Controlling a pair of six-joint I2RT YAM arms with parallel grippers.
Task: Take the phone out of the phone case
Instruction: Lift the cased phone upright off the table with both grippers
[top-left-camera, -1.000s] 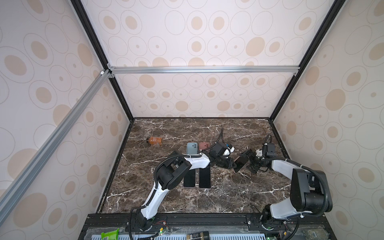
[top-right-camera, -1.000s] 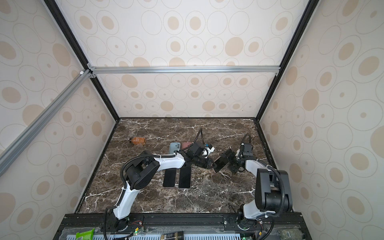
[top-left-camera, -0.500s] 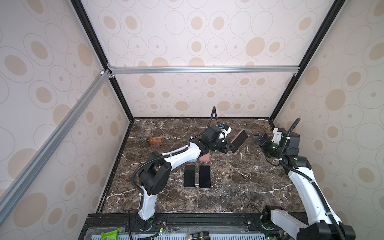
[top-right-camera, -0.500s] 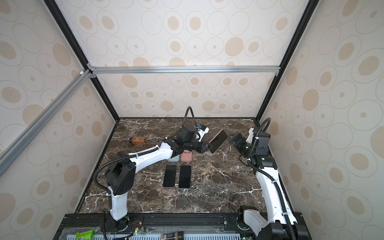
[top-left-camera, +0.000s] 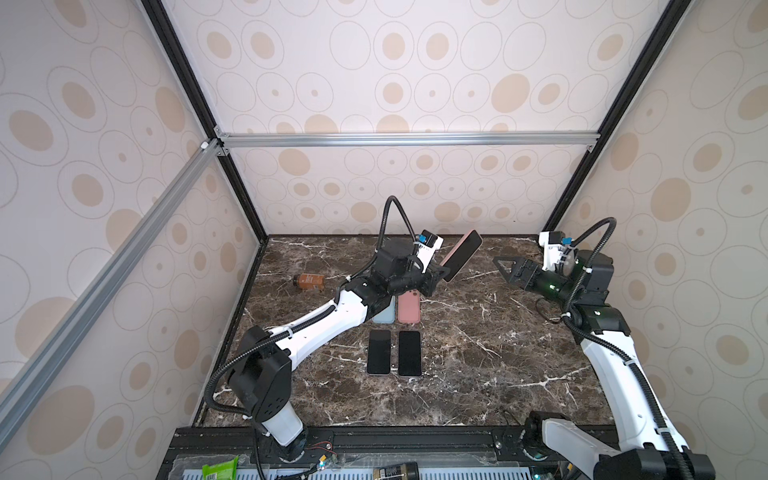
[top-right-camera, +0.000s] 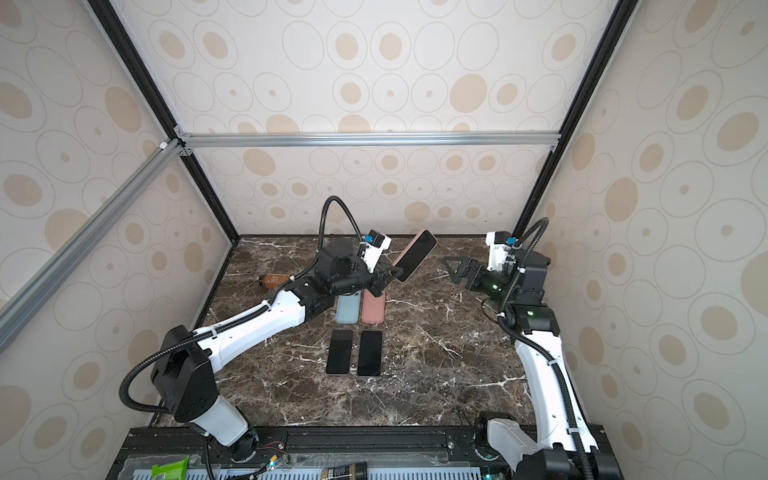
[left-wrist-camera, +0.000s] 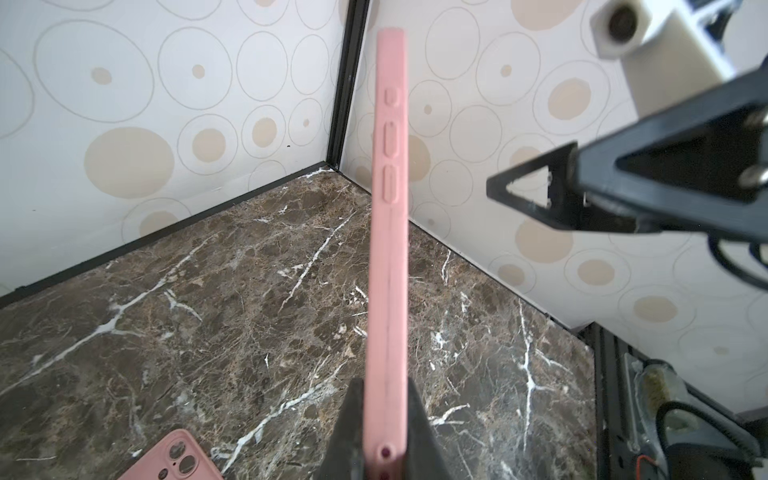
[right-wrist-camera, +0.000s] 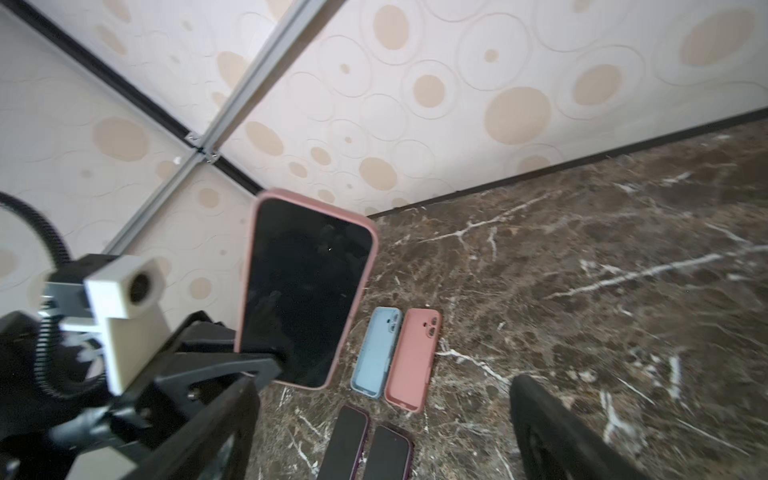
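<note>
The phone (right-wrist-camera: 303, 291) has a dark screen and sits inside a pink phone case (left-wrist-camera: 388, 249). It is held up in the air above the back of the table, tilted, in both top views (top-left-camera: 461, 254) (top-right-camera: 415, 254). My left gripper (left-wrist-camera: 384, 386) is shut on the lower end of the cased phone, one finger (left-wrist-camera: 351, 415) on each face. My right gripper (top-left-camera: 509, 270) (top-right-camera: 455, 270) hangs open to the right of the phone, apart from it, fingertips pointing at it. In the right wrist view its fingers (right-wrist-camera: 540, 415) stand wide with nothing between them.
On the marble table (top-left-camera: 498, 353) lie an empty blue case (top-left-camera: 384, 318) and an empty pink case (top-left-camera: 409, 309) side by side. In front of them lie two bare dark phones (top-left-camera: 379, 352) (top-left-camera: 409, 353). A brown bottle (top-left-camera: 309, 282) lies at the back left. Walls close in three sides.
A second ago both grippers were low over the table at the cased phone. The left one has lifted it up and back; the right one, already open, has risen too.
</note>
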